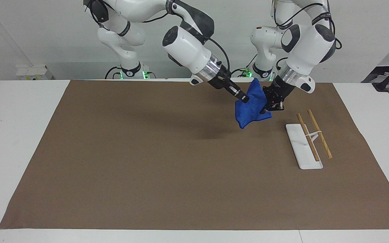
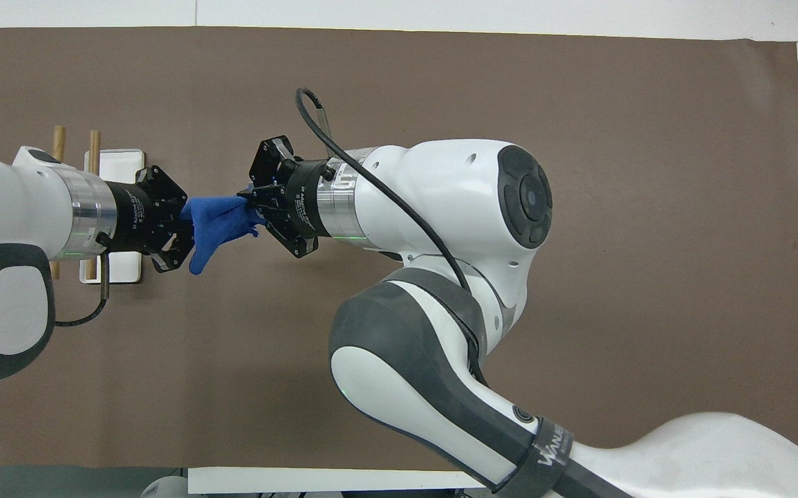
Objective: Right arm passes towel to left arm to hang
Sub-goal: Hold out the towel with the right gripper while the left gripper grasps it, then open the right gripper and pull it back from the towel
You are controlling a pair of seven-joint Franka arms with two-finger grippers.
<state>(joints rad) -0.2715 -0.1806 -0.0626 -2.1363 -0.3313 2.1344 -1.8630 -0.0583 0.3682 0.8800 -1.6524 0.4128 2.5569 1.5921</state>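
Towel [image 1: 251,108] hangs mid-handover, right claw [image 1: 245,100] and left claw [image 1: 268,109] both clamped on it; release and hanging on rack [image 1: 310,137] remain.

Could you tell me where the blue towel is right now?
The towel hangs in the air over the brown mat, gripped by both the right gripper and the left gripper, beside the wooden rack.

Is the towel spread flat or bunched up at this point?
Bunched: the towel hangs crumpled in the air, pinched between the right gripper and left gripper.
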